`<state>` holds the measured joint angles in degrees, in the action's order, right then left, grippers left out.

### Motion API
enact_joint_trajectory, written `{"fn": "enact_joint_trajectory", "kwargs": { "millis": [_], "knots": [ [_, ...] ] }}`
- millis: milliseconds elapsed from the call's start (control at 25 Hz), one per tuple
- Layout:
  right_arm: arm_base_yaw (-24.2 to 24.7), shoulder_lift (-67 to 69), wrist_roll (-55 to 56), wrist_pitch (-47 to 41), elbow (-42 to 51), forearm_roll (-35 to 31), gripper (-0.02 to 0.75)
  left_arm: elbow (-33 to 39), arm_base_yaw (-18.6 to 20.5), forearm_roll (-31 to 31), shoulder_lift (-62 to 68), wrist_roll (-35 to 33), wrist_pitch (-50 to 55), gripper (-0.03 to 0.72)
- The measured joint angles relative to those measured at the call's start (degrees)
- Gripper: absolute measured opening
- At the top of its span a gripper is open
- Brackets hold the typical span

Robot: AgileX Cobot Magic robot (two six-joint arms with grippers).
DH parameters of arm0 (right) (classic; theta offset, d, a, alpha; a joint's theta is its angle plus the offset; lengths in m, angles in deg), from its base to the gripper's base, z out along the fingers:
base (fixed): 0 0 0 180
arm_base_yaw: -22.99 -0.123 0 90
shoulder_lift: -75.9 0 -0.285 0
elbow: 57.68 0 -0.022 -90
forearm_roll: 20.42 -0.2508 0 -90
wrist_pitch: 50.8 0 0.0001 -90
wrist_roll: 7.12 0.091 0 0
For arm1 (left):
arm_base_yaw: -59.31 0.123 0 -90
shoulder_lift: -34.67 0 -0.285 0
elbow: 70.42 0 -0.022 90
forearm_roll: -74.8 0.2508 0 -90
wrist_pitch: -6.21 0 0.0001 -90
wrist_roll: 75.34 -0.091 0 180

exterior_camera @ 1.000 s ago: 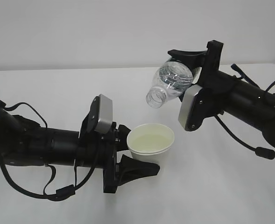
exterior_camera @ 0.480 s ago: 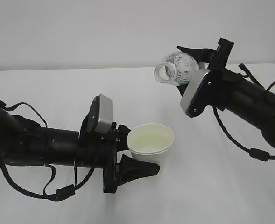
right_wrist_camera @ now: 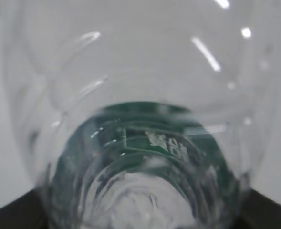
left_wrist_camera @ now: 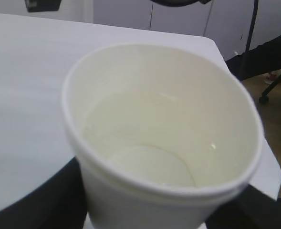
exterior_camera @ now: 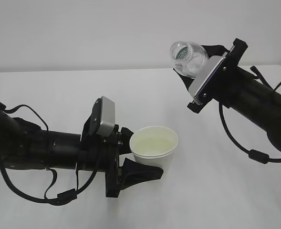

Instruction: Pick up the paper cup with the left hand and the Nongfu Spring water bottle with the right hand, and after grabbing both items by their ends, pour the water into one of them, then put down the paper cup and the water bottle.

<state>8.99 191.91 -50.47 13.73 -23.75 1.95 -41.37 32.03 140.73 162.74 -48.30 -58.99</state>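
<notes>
One white table (exterior_camera: 59,90) | pale grey wall (exterior_camera: 83,33) behind | floor brown (left_wrist_camera: 274,119)

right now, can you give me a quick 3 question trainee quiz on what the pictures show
1. True or false: the paper cup is lying on its side on the table.
2. Which tool holds the Nongfu Spring water bottle? A) left tool B) right tool C) neither
3. Fill in: the bottle's open mouth points ____ and away from the cup.

Key
1. False. The cup is upright in the left tool, and the left wrist view shows water in it.
2. B. The right tool is shut on the bottle, up and to the right of the cup.
3. Upward. The bottle is capless and nothing is pouring from it.
</notes>
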Motion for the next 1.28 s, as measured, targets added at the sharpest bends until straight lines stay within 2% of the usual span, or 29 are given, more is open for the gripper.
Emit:
{"fn": "enact_joint_trajectory", "kwargs": {
  "millis": [360, 1280],
  "knots": [
    [0.0, 0.0, 9.3, 0.0, 0.8, -4.8, 0.456, 0.0, 0.0, 0.0, 0.0, 0.0, 0.0, 0.474],
    [0.0, 0.0, 21.2, 0.1, 4.8, -17.7, 0.455, 0.0, -0.3, 0.0, 0.0, 0.0, 0.0, 0.474]
  ]
}}
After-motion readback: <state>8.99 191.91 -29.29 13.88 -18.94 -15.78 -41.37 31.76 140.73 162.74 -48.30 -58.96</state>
